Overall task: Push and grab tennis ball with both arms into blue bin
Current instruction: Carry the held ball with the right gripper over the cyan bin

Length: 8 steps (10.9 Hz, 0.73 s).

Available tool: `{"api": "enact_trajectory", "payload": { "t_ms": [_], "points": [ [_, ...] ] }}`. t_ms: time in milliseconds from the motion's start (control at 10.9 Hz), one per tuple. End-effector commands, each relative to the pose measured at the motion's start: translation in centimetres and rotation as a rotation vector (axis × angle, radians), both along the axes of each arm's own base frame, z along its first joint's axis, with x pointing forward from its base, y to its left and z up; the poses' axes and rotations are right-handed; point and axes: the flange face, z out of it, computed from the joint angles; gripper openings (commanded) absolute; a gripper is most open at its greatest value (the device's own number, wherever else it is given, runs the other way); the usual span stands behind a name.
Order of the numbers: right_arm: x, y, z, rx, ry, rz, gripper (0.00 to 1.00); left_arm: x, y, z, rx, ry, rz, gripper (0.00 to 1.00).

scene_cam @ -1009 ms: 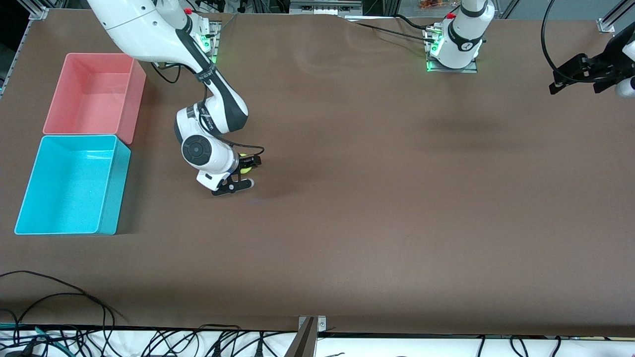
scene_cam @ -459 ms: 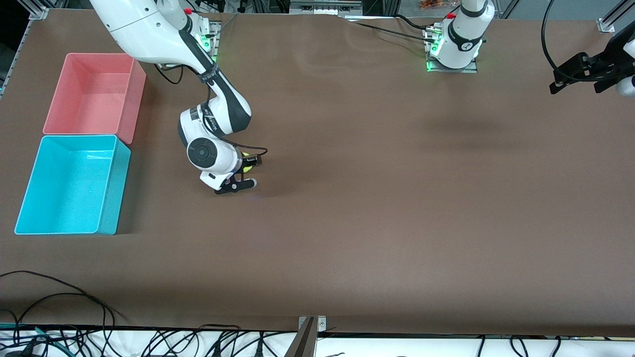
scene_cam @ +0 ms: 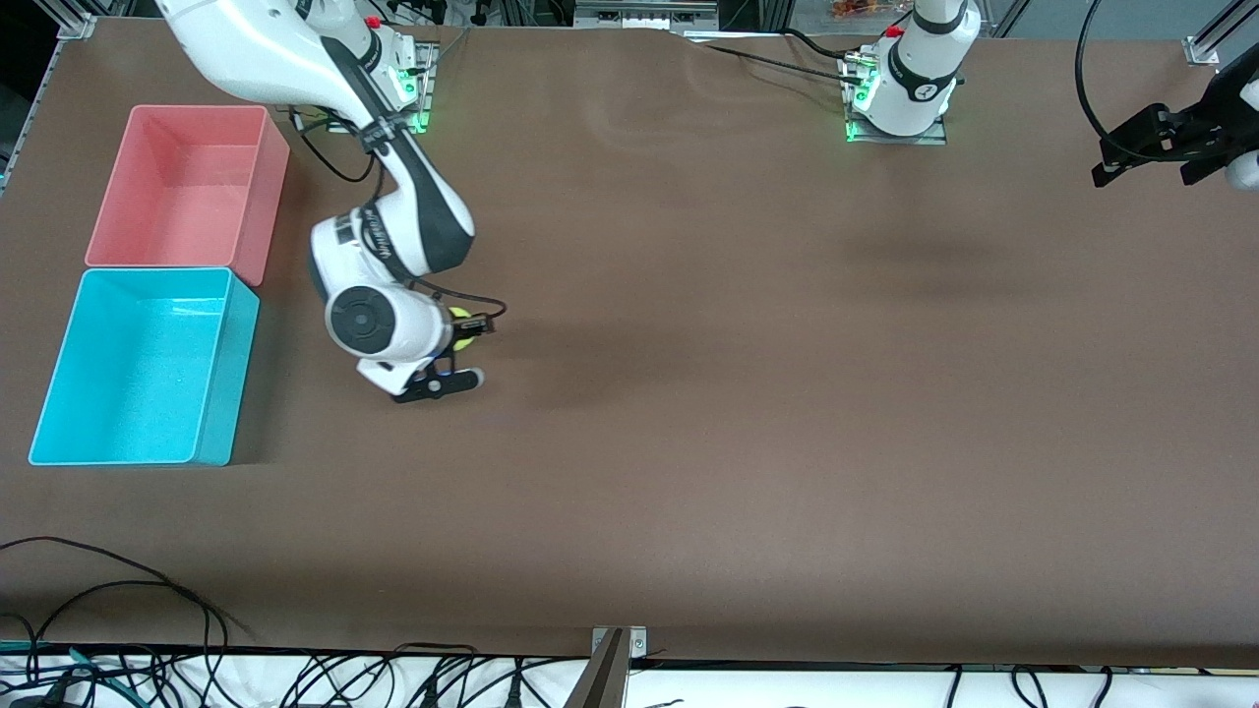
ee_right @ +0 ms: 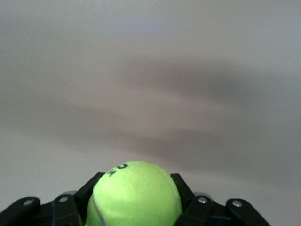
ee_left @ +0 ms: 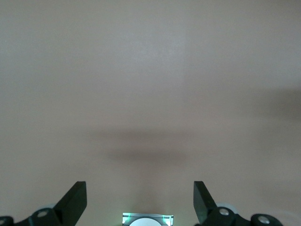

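At the right arm's end of the table [scene_cam: 689, 442] two tubs stand side by side and touching: the pink bin [scene_cam: 187, 187], farther from the front camera, and the blue bin [scene_cam: 143, 366], nearer to it. Both are open-topped, with nothing visible inside.

Just beside the blue bin, toward the middle of the table, the right arm reaches down from its base, and the right tool [scene_cam: 450, 352] hangs over bare table. Its fingers [ee_right: 184, 194] are closed on the tennis ball [ee_right: 135, 195], pressing against it on both sides, so the ball is gripped and not lying loose. In the front view only a small patch of the yellow-green ball [scene_cam: 458, 318] shows past the wrist (most of it is hidden by the arm). The dark printed logo faces the right wrist camera.

Toward the left arm's end, the left arm waits. The left tool [scene_cam: 1146, 147] is held up at the table's edge, away from the ball and both bins. In the left wrist view the left tool's [ee_left: 140, 201] fingers [ee_left: 75, 201] stand wide apart with nothing between them, only plain table surface below.
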Motion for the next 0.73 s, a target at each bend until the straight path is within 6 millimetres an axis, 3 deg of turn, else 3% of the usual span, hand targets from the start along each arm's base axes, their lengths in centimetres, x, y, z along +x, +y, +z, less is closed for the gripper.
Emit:
{"api": "enact_trajectory", "payload": {
  "t_ms": [0, 183, 367, 550, 642],
  "points": [
    [2.8, -6.3, 5.5, -0.074, -0.001, 0.085, 0.21, 0.3, -0.1, 0.7, 0.0, -0.002, 0.002, 1.0],
    [3.6, -12.4, 7.5, -0.1, 0.017, 0.125, 0.2, 0.3, -0.2, 0.7, -0.001, -0.002, 0.0, 1.0],
    [3.4, -19.8, 9.0, -0.106, 0.067, 0.138, 0.2, 0.3, -0.1, 0.7, -0.001, -0.002, 0.002, 1.0],
    [1.8, -24.2, 11.0, -0.096, 0.064, 0.119, 0.2, 0.3, -0.1, 0.7, -0.001, -0.002, 0.002, 1.0],
    [-0.1, -26.3, 11.5, -0.087, 0.066, 0.086, 0.2, 0.3, -0.1, 0.7, -0.001, -0.002, 0.002, 1.0]
  ]
}}
